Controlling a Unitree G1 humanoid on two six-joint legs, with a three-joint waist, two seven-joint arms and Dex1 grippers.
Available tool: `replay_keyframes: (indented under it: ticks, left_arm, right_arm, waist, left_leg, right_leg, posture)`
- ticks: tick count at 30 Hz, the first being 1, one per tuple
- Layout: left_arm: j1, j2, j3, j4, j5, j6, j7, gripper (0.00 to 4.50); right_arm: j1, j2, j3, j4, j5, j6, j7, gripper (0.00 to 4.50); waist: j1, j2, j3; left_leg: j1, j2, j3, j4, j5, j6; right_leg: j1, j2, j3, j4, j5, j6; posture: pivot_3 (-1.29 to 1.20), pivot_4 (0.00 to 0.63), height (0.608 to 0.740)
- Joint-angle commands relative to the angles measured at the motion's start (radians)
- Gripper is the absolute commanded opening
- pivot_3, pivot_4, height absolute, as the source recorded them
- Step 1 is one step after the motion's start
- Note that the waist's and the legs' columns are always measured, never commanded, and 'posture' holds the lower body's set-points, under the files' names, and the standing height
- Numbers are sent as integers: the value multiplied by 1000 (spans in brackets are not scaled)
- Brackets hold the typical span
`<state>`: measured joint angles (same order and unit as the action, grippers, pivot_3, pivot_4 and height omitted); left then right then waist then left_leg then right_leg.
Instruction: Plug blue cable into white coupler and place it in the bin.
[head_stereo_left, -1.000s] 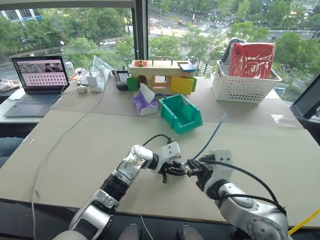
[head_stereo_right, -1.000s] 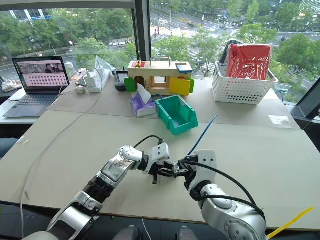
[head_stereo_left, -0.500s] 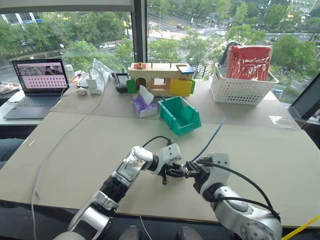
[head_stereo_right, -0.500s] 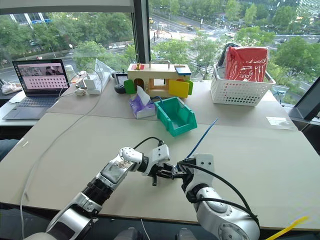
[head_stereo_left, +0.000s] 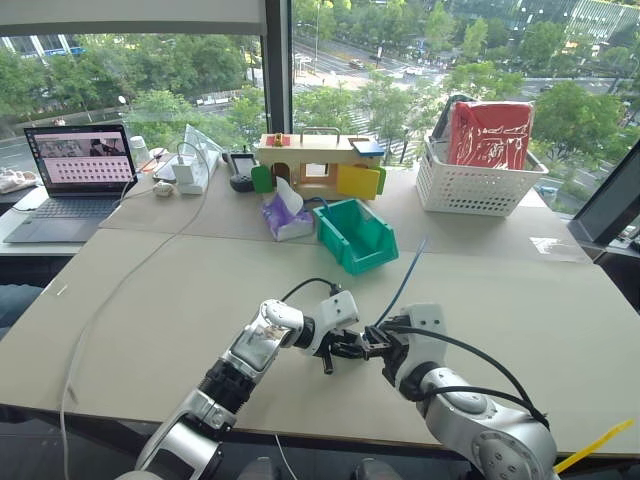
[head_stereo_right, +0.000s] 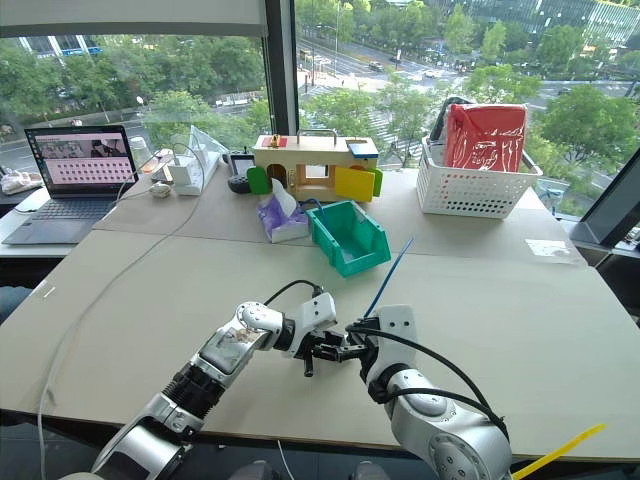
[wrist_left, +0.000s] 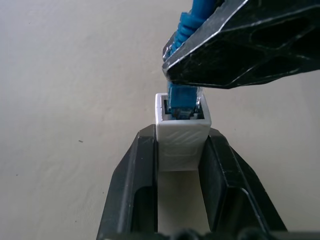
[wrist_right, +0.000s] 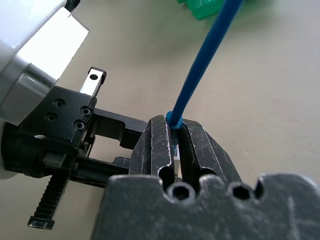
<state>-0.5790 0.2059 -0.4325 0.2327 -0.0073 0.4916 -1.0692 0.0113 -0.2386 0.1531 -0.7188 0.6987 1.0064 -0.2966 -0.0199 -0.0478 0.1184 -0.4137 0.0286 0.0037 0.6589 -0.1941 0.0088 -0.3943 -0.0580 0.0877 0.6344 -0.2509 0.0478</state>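
Beige tabletop before tall windows, teal bin (head_stereo_left: 360, 232) standing well beyond both grippers. Nearer than the bin: white coupler (wrist_left: 181, 136) clamped in left gripper (wrist_left: 180, 150); blue cable (wrist_right: 205, 59) pinched at its plug by closed right gripper (wrist_right: 176, 145), plug sitting in the coupler's mouth. Probably light, hard, slippery coupler, best gripped on flat sides; springy cable, best gripped right behind the plug.

Where the left gripper (head_stereo_left: 345, 345) and right gripper (head_stereo_left: 375, 347) meet, the white coupler (wrist_left: 182, 135) is too small to make out from the head cameras. In the left wrist view the right gripper's finger covers only the boot behind the blue cable's plug (wrist_left: 182, 100), so the plug's front end can be seen sitting in the coupler's mouth. The laptop (head_stereo_left: 70, 175) at the far left is wholly within the picture. The contents of the white basket (head_stereo_left: 475, 185) are partly hidden behind its wall.
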Motion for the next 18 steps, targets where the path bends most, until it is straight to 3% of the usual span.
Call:
replay_keyframes:
  ticks: [1,6,8,12,16,18]
  left_arm:
    - [-3,-27,-17,-42,-37,6,-13,653]
    - [-4,-32,0,-42,-51,16,-11,653]
    - [-1,-30,9,-51,-70,27,-28,1681]
    - [-2,-12,0,-40,-43,-20,-2,2971]
    - [31,58,-28,-64,-41,-50,-55,4453]
    - [73,95,-22,-108,-70,-54,-86,4453]
  right_arm:
    - [60,-3,85,187,-36,85,63,0]
    - [42,36,34,203,-81,58,113,0]
    - [30,56,1,186,-87,57,119,0]
    - [8,85,-101,110,-83,55,108,0]
    - [-113,56,-290,11,-31,108,86,0]
    - [-226,27,-418,5,22,133,78,0]
  waist:
    - [-1,1,0]
    - [-5,1,0]
    - [-8,1,0]
    - [-10,4,2]
    - [-14,7,4]
    - [-21,13,10]
  left_leg:
    - [3,2,-1,-1,-1,0]
    - [10,5,-6,-4,-6,-8]
    - [10,5,-6,-4,-6,-8]
    - [7,5,-5,-6,-6,-8]
    - [0,4,-3,-8,-3,-3]
    - [-7,3,-1,-8,-3,-3]
  right_leg:
    - [4,0,-2,-3,0,-1]
    - [6,-1,-3,-7,-2,-3]
    - [6,-2,-3,-7,-2,-3]
    - [5,-2,-3,-7,-2,-3]
    - [-3,-2,-2,-6,-1,-3]
    - [-12,-2,-1,-4,2,-1]
  posture:
    - [0,150,715]
    - [0,150,715]
    - [0,150,715]
    - [0,150,715]
    - [0,150,715]
    - [0,150,715]
